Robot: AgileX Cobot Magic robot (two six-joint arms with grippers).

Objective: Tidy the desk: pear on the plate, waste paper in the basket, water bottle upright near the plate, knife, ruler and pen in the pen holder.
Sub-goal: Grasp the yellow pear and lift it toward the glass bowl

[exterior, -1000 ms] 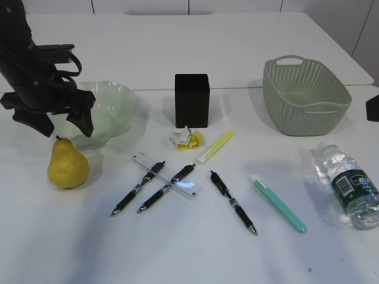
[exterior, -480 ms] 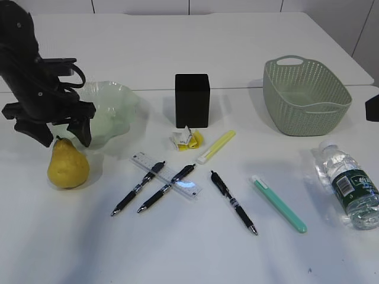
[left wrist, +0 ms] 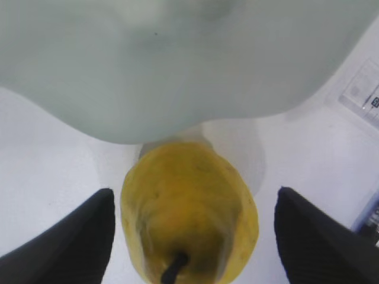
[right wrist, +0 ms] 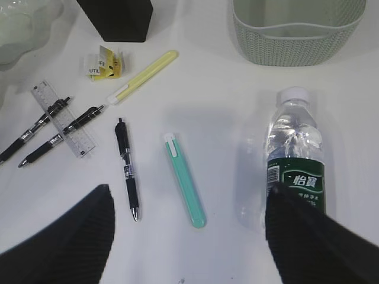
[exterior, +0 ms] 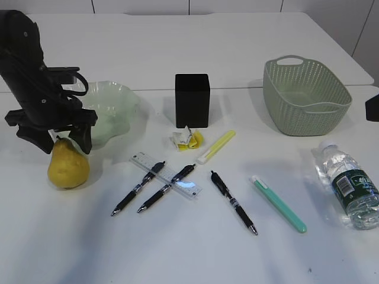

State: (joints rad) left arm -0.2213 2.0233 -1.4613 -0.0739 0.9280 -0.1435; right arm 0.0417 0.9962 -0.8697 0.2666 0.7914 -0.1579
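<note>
The left gripper [left wrist: 189, 236] hangs with jaws spread wide astride the upright yellow pear [exterior: 68, 164], which stands just beside the glass plate [exterior: 121, 100], apparently for a short lift, while the right gripper [right wrist: 186, 228] waits open.

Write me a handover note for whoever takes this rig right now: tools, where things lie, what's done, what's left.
Left tool: open, straddling the pear, not gripping it.
Right tool: open, empty, above the lying water bottle.
Pear stands on the table beside the plate.
Waste paper lies in front of the pen holder; basket holds none of it.
Ruler lies under two pens; a third pen, the yellow knife and the green knife lie loose on the table.
Done: nothing. Left: everything, pear first.
</note>
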